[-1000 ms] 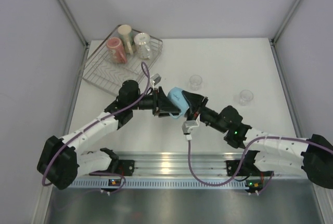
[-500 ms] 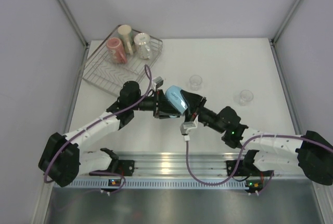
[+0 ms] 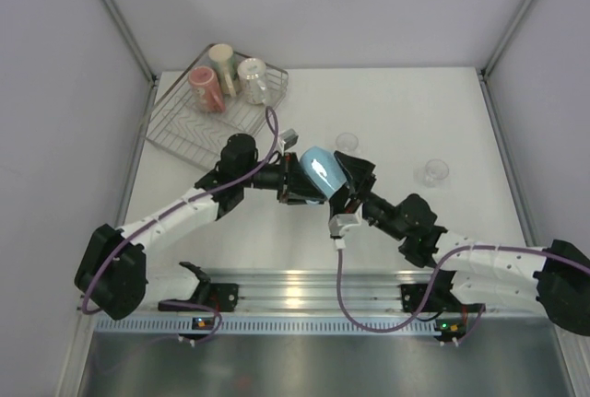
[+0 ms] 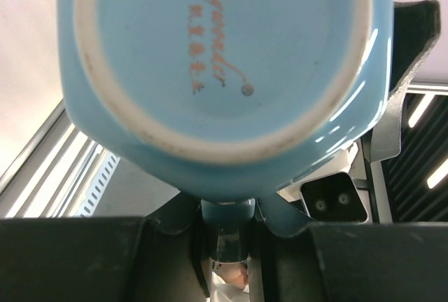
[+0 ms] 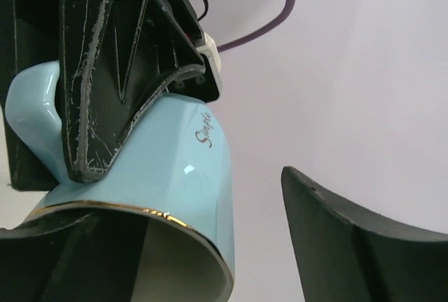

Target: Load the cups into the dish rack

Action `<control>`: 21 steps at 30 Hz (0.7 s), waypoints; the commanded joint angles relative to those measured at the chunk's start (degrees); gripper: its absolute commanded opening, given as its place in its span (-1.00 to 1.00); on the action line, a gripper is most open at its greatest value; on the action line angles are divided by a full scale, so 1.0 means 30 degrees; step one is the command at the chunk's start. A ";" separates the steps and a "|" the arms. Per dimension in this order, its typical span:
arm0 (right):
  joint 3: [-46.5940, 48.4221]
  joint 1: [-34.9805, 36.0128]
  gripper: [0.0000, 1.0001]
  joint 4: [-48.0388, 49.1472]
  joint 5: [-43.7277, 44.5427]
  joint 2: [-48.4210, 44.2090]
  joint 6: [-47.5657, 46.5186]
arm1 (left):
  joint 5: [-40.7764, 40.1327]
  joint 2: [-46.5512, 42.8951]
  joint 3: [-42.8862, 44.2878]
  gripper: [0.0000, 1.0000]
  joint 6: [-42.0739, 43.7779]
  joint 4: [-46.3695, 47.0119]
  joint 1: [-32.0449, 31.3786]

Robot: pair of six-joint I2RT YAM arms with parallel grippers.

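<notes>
A light blue cup [image 3: 321, 172] hangs in the air over the table's middle, lying sideways between both arms. My left gripper [image 3: 293, 183] is shut on its handle [image 4: 227, 212]; the left wrist view is filled by the cup's base [image 4: 224, 64]. My right gripper [image 3: 348, 176] stands open around the cup's rim end [image 5: 168, 169], and one finger [image 5: 350, 239] is clearly off its wall. The dish rack [image 3: 184, 125] lies at the back left with a pink-red mug [image 3: 207, 88], a cream mug [image 3: 223, 65] and a white dotted mug [image 3: 252, 79] in it.
Two tiny clear glasses stand on the table, one [image 3: 347, 145] just behind the grippers, the other [image 3: 431, 172] further right. Grey walls close in the table on the left, back and right.
My right gripper has opened off the blue cup. My left gripper now holds the cup by its handle, and the cup has shifted slightly toward the back.
</notes>
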 commanded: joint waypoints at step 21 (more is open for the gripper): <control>-0.3732 0.0669 0.63 -0.5295 -0.0076 -1.1179 1.4121 | -1.1453 0.2801 1.0436 -1.00 1.2612 -1.2743 0.1013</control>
